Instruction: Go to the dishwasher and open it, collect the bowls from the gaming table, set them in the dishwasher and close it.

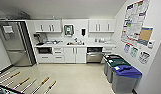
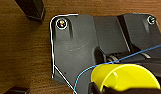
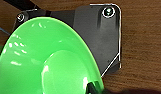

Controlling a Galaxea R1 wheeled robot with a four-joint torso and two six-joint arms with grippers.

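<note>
One yellow bowl point(image 2: 122, 76) sits pinched in the left pincer point(image 2: 99, 88), one green bowl point(image 3: 46, 60) in the right pincer point(image 3: 94, 87), one dishwasher point(image 1: 94, 54) ahead.

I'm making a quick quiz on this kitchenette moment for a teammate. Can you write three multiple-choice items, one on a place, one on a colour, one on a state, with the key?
1. Where does the dishwasher sit?
A. Under the counter, right of the white cabinet doors
B. Beside the fridge
C. Under the wall posters

2. What colour is the bowl in the right wrist view?
A. Yellow
B. Lime green
C. Blue

3. How is the dishwasher's door?
A. Shut flush
B. Removed
C. Ajar at the top

Key: 1 A, its steel front stands right of the white cabinet doors. 2 B, the green bowl shows there; the yellow bowl shows at the left wrist. 3 C, a dark gap shows above the steel front.
</note>
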